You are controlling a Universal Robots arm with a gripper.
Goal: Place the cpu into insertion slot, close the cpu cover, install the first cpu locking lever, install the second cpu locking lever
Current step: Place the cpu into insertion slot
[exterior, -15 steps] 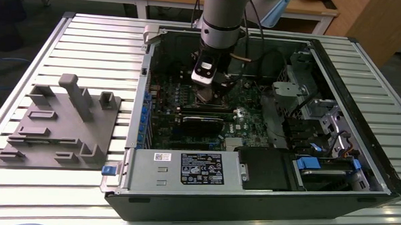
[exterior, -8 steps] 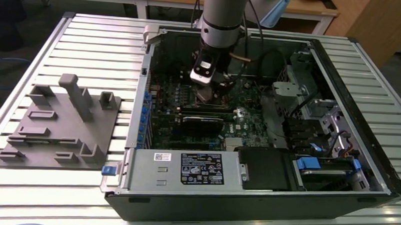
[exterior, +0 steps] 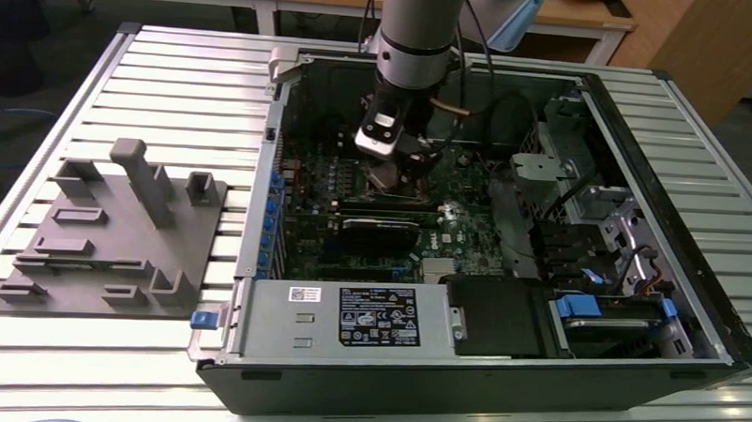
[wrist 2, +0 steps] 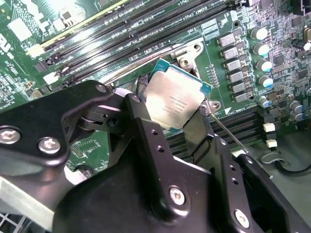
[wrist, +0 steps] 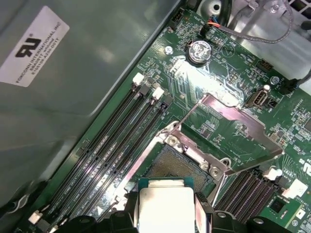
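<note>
My gripper point(wrist 2: 171, 119) is shut on the cpu point(wrist 2: 174, 97), a flat silver-grey square on a green edge, pinched between two black fingers point(wrist 2: 142, 127). In the first wrist view the cpu point(wrist: 165, 206) hangs just above the near edge of the insertion slot point(wrist: 176, 167). The slot lies open, with a dark contact field inside a silvery rim. The cpu cover point(wrist: 257, 127), a silver frame with a window, stands tilted up behind the slot. A thin locking lever point(wrist: 188, 112) sticks up beside it. In the exterior view the gripper point(exterior: 396, 169) reaches down inside the open computer case.
Long black memory slots point(wrist: 116, 145) run along one side of the socket, and more point(wrist: 248, 191) run along the other. The case wall point(exterior: 267, 184) and a drive cage point(exterior: 577, 195) hem in the board. A grey fixture plate point(exterior: 112, 239) lies on the slatted table at the exterior view's left.
</note>
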